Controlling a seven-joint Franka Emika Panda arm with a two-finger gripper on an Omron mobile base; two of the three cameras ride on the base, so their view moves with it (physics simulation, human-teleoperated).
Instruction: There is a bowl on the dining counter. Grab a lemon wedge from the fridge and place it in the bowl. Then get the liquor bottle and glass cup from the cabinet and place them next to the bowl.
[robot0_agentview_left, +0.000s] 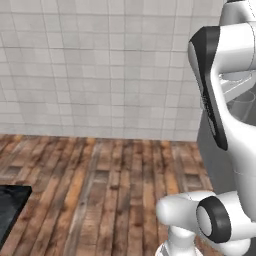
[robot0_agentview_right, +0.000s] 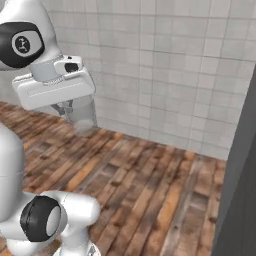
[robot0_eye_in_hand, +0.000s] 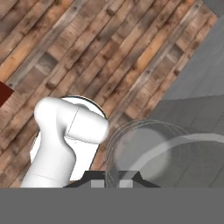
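The glass cup (robot0_agentview_right: 82, 117) hangs clear and greyish just under the white hand, high above the floor. My gripper (robot0_agentview_right: 69, 107) is shut on its wall. In the hand view the glass cup (robot0_eye_in_hand: 148, 153) appears as a clear ring right beyond the dark fingertips (robot0_eye_in_hand: 131, 179) of the gripper (robot0_eye_in_hand: 113, 181), over wood floor and a grey surface. In the left base view, part of the glass cup (robot0_agentview_left: 242, 102) shows past the arm at the right edge. A glossy black corner of the dining counter (robot0_agentview_left: 10, 205) sits at the lower left. The bowl, lemon wedge, liquor bottle and cabinet are out of view.
A white tiled wall (robot0_agentview_left: 100, 70) stands ahead over a wood plank floor (robot0_agentview_left: 100, 190). A tall dark grey panel (robot0_agentview_right: 240, 175) rises at the right. A grey block (robot0_agentview_left: 212, 155) stands behind the arm. A small red patch (robot0_eye_in_hand: 4, 94) shows at the hand view's left edge.
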